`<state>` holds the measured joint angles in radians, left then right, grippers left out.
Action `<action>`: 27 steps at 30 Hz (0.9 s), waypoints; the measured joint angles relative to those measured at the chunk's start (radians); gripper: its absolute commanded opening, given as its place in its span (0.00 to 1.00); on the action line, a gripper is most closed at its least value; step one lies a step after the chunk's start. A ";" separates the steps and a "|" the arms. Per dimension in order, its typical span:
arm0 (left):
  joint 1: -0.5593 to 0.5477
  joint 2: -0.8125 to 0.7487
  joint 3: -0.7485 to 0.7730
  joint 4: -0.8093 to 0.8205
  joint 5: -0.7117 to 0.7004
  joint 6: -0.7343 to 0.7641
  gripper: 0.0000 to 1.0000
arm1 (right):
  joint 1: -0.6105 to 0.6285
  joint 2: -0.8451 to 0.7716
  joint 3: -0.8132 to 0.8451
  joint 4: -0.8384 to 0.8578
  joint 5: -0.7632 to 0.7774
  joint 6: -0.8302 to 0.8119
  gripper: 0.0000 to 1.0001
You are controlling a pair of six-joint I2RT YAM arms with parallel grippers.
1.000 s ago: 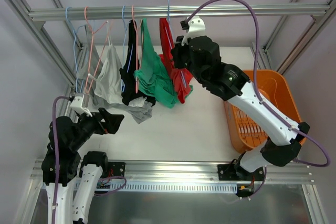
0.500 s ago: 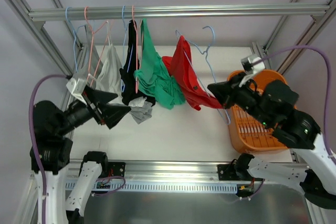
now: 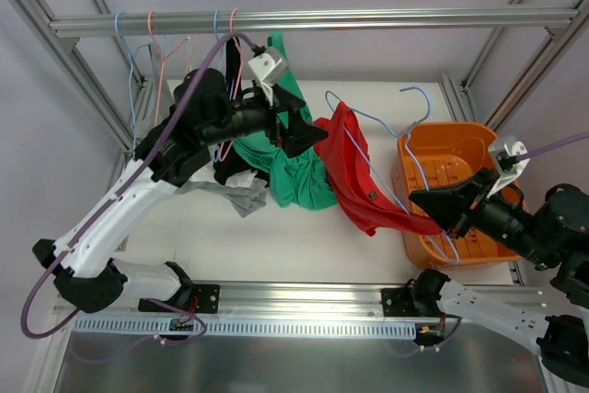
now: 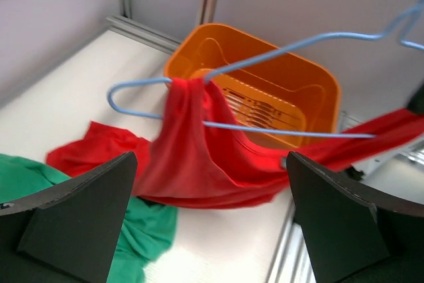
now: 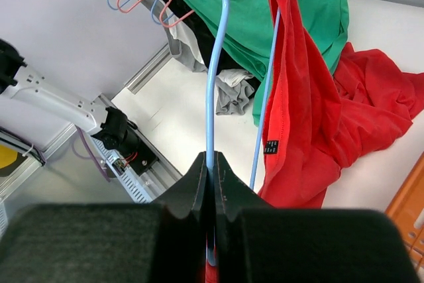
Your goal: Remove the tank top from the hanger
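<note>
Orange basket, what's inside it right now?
In the orange basket only a bare slotted floor shows, no clothing. The blue hanger and red tank top cross above one edge, and the right claw hides the near part of the floor.

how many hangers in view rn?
5. Four hook over the rail: blue hanger, pink hanger, second blue hanger, second pink hanger, left to right. The fifth hanger, blue, carries the red tank top, off the rail, in the right gripper. The left arm may hide others.
</note>
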<state>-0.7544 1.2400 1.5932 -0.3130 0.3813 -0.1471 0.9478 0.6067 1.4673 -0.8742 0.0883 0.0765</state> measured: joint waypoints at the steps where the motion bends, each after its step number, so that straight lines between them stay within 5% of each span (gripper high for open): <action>1: -0.010 0.031 0.018 0.013 -0.015 0.018 0.96 | 0.000 -0.004 0.011 -0.013 -0.001 0.000 0.00; 9: -0.059 0.222 0.099 0.086 -0.023 0.085 0.74 | 0.000 -0.054 0.037 -0.069 0.003 0.000 0.00; 14: -0.071 0.282 0.101 0.116 -0.014 0.088 0.74 | 0.000 -0.057 0.044 -0.076 0.005 -0.001 0.00; 18: -0.072 0.312 0.103 0.144 0.005 0.079 0.23 | 0.000 -0.057 0.055 -0.080 0.005 -0.002 0.00; 21: -0.078 0.322 0.104 0.159 0.002 0.082 0.03 | 0.000 -0.057 0.060 -0.081 0.005 -0.002 0.00; 27: -0.085 0.308 0.106 0.174 -0.080 0.075 0.00 | 0.000 -0.057 0.109 -0.125 0.021 -0.015 0.00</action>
<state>-0.8398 1.5482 1.6993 -0.1390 0.3016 -0.0719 0.9474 0.5499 1.5761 -0.9989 0.1093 0.0612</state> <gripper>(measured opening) 0.022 0.034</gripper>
